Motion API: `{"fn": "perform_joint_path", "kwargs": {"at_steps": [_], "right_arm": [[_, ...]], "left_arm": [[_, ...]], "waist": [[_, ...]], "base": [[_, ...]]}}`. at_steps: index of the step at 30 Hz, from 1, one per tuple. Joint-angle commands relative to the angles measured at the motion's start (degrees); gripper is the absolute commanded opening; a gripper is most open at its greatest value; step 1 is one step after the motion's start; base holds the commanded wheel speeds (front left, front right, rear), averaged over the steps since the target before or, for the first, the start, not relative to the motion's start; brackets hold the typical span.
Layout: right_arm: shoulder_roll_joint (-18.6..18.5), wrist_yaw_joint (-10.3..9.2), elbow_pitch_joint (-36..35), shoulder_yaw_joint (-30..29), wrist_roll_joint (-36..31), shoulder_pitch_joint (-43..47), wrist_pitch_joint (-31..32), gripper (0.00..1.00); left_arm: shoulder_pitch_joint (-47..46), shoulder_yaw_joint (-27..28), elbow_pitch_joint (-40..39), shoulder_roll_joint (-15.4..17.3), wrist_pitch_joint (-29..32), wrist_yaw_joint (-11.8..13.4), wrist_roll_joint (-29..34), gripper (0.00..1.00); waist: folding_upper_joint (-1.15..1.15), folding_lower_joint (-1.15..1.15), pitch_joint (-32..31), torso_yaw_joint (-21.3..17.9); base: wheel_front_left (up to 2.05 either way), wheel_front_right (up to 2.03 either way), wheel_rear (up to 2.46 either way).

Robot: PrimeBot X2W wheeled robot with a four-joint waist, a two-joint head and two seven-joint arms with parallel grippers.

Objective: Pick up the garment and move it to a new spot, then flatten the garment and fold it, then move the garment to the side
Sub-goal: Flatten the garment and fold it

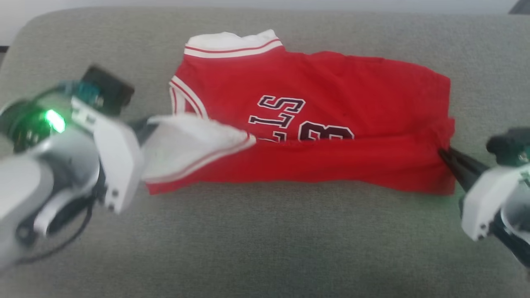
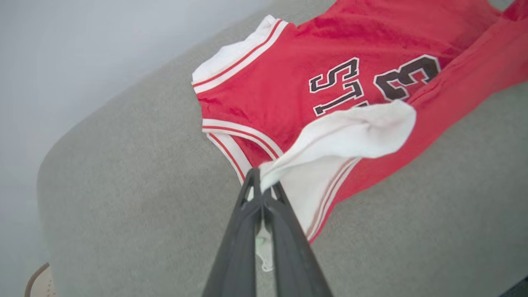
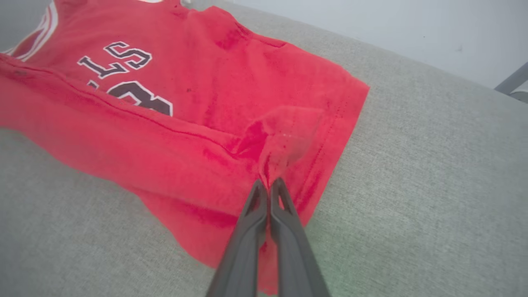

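The garment (image 1: 314, 136) lies lengthwise on a grey upholstered cushion (image 1: 265, 248), stretched between the two claws, neck end towards the left claw (image 1: 150, 123) and hem end towards the right claw (image 1: 442, 152).

Progress, as judged: the garment appears placed and largely flattened, as the far body panel lies smooth. Folding looks to be in hand. The long edge nearest the robot is turned up over the body and covers the lower part of the dark lettering (image 1: 281, 111). Finishing the fold and moving the garment aside are not yet done.

Left claw: pressed together, pinching the edge of the white sleeve (image 2: 350, 136). The sleeve lifts off the cushion and drapes forward from the tips over the red body. The rest of the garment lies beyond the tips.

Right claw (image 3: 268, 183): pressed together, pinching a bunched corner of red cloth at the hem (image 3: 288, 136). Cloth puckers just ahead of the tips, and the body spreads away beyond them. Some hem hangs below the grip, touching the cushion.
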Motion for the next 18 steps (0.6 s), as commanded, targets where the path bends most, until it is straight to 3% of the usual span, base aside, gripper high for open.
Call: {"fn": "perform_joint_path", "kwargs": {"at_steps": [1,10,18], "right_arm": [[0.81,-0.02,0.95,0.16,-0.9,-1.73,-0.05,0.0],[6.3,-0.02,12.28,4.06,-7.15,-13.3,-1.82,0.0],[9.59,-0.02,21.61,8.93,-7.72,-20.09,0.04,0.0]], "left_arm": [[-1.55,0.0,2.43,-1.47,0.11,-1.5,0.41,0.0],[-8.08,-2.13,25.63,-12.19,-0.68,-12.54,2.19,0.0],[-8.0,-3.24,43.4,-20.1,-0.67,-18.83,-1.58,0.0]], "waist": [[0.0,0.0,0.57,-0.66],[0.0,0.0,3.47,-3.18],[0.0,0.0,4.84,-4.84]], "base": [[0.0,0.0,0.0],[0.0,0.0,0.0],[0.0,0.0,0.0]]}}
